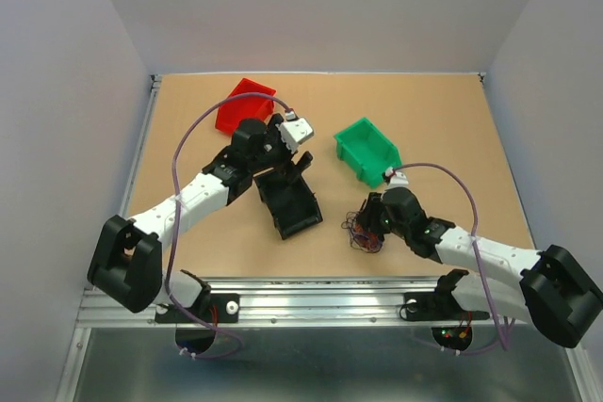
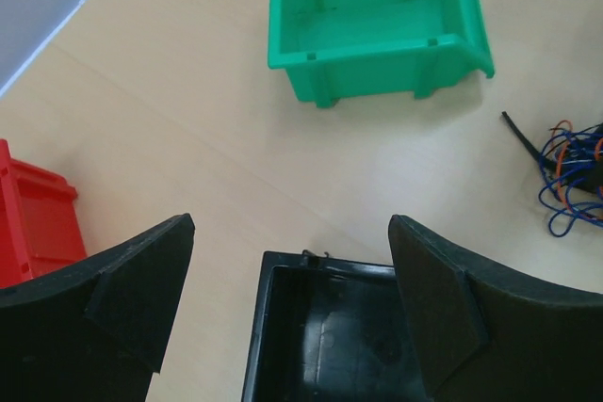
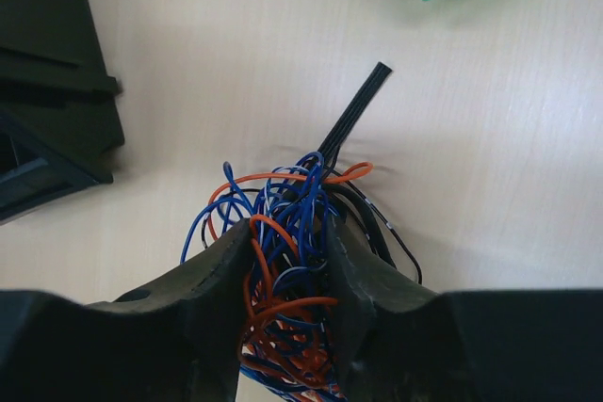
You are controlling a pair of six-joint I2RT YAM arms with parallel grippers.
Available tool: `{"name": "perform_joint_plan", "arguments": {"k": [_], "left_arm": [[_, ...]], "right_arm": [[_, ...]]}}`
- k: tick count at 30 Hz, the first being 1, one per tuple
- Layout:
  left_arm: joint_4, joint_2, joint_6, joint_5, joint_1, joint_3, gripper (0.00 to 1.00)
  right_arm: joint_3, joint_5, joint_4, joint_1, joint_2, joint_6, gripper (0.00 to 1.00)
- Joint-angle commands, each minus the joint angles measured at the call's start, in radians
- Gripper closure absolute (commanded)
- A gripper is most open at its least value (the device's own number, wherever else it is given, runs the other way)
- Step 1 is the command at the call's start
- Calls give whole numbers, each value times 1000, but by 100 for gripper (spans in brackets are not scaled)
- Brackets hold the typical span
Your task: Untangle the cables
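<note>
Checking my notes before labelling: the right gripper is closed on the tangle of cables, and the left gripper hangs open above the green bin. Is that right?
Not quite. The left wrist view shows the left gripper open above the black bin, with the green bin farther off. The right gripper is closed on the cables, as you said.

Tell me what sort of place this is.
Probably a lab robot cell: white walls box in a wooden tabletop edged by an aluminium rail, holding a green bin and a red bin.
</note>
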Motion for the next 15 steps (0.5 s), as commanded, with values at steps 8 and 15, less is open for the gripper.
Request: {"name": "perform_joint_plan", "arguments": {"k": [8, 15], "left_arm": [[-175, 177, 73, -272, -5, 121, 12], [-260, 237, 91, -262, 18, 153, 22]], "right_arm": [[-22, 104, 98, 13, -108, 2, 72], [-55, 116, 101, 13, -150, 6, 73]]}}
